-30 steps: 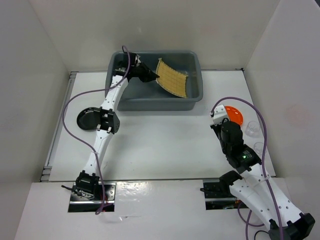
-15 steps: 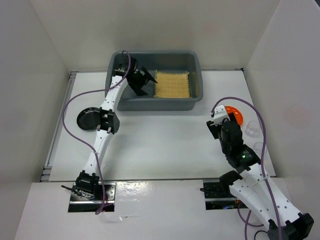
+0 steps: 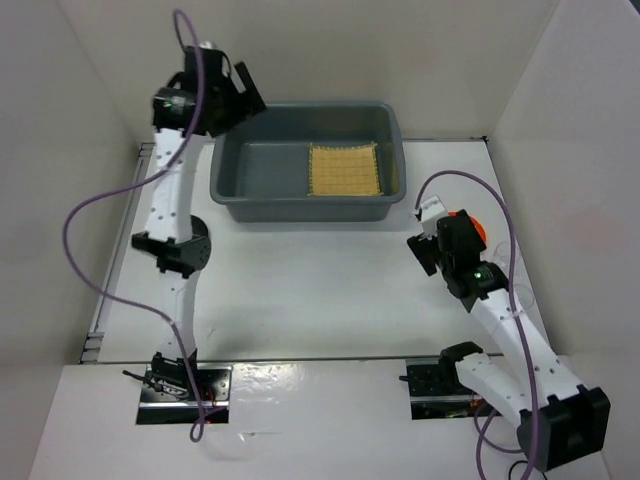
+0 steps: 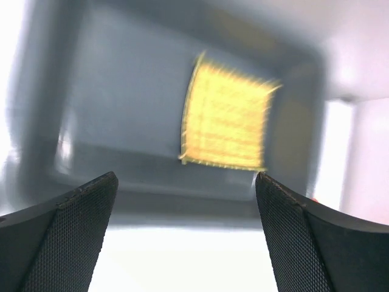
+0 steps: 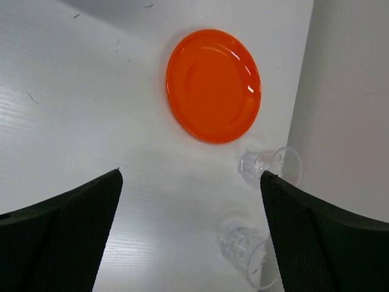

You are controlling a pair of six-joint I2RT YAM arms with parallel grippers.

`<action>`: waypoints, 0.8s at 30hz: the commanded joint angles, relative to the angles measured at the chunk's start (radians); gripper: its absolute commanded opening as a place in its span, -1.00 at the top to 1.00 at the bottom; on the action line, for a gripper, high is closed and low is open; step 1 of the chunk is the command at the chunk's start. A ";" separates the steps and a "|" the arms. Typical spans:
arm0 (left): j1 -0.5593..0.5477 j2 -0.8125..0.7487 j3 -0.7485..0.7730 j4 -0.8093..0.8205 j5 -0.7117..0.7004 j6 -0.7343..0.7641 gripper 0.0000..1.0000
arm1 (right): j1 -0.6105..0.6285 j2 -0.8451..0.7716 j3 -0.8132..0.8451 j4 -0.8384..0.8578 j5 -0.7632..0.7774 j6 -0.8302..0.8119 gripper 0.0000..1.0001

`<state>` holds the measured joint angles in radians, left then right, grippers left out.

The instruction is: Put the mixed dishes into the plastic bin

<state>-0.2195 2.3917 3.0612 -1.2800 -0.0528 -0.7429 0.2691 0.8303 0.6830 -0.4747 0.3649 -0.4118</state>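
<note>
Inside white walls, on a white table point(image 3: 320, 285), the square tan woven bamboo mat point(image 3: 343, 170) lies flat in the large grey plastic bin point(image 3: 300, 208). The small round orange plate point(image 5: 213, 85) lies just ahead of the right gripper point(image 5: 189, 176), whose jaws gape wide and empty, so this arm is nearer. The left gripper point(image 4: 185, 176), equally wide and empty, hangs over the bin.

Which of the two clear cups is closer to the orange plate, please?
The clear cup just below the orange plate in the right wrist view; the other cup sits farther off, near the picture's bottom edge.
</note>
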 commanded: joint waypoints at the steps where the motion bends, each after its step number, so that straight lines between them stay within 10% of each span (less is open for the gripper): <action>1: -0.029 -0.290 -0.109 -0.015 -0.165 0.143 -1.00 | -0.016 0.116 0.041 -0.067 -0.024 -0.172 -0.97; 14: -0.018 -1.276 -1.400 0.335 -0.225 0.247 -1.00 | -0.198 0.642 0.184 0.057 -0.110 -0.269 -0.97; 24: -0.009 -1.536 -1.693 0.272 -0.234 0.116 -1.00 | -0.286 0.931 0.288 0.172 -0.159 -0.286 -0.89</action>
<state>-0.2356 0.8776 1.3769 -1.0492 -0.2695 -0.5854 -0.0143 1.7050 0.9752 -0.3744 0.2584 -0.6861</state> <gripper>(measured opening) 1.001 0.957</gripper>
